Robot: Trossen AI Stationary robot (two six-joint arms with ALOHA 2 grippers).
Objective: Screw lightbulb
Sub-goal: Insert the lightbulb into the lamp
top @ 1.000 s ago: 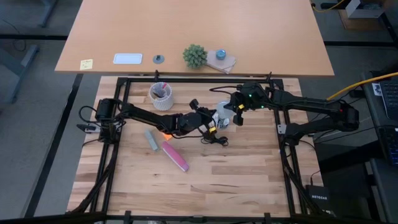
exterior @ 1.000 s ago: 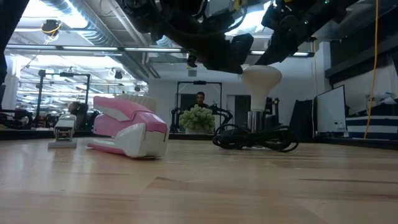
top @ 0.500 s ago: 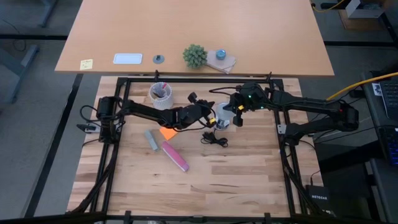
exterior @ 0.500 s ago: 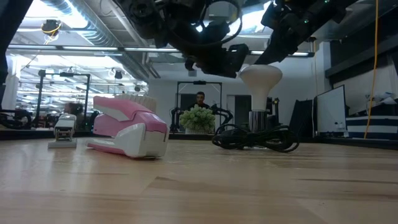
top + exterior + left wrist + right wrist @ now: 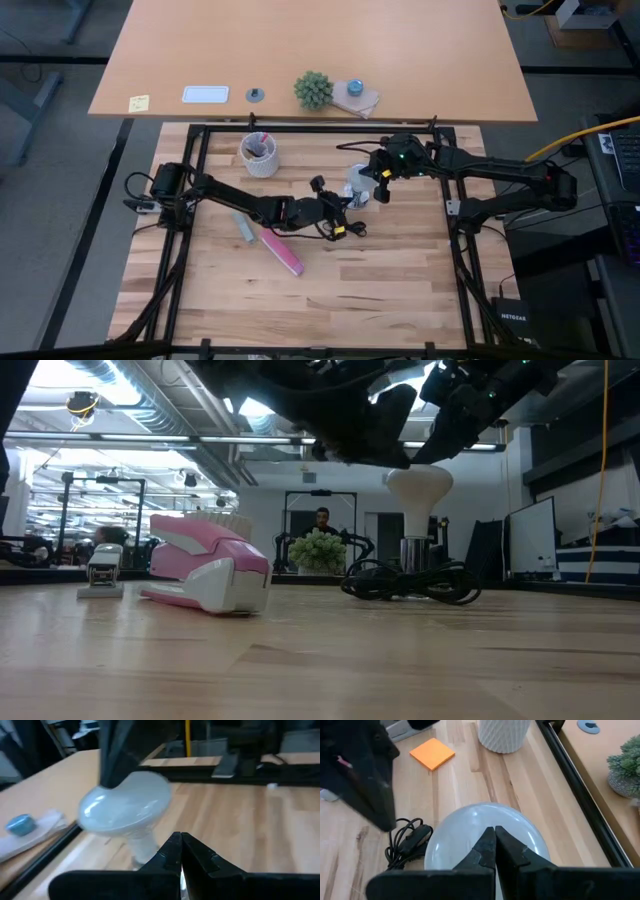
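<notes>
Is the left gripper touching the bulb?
Apart. The left wrist view shows the left gripper, fingers shut, short of the bulb, with table visible between them.

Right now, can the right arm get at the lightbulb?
Probably yes. The right gripper sits shut just above the lightbulb, with nothing between them. The left gripper, also shut, is close beside the bulb and could crowd it.

Beyond the workbench sits a tan table [image 5: 300,50]; overhead ducts [image 5: 150,400] run under bright ceiling lights.
</notes>
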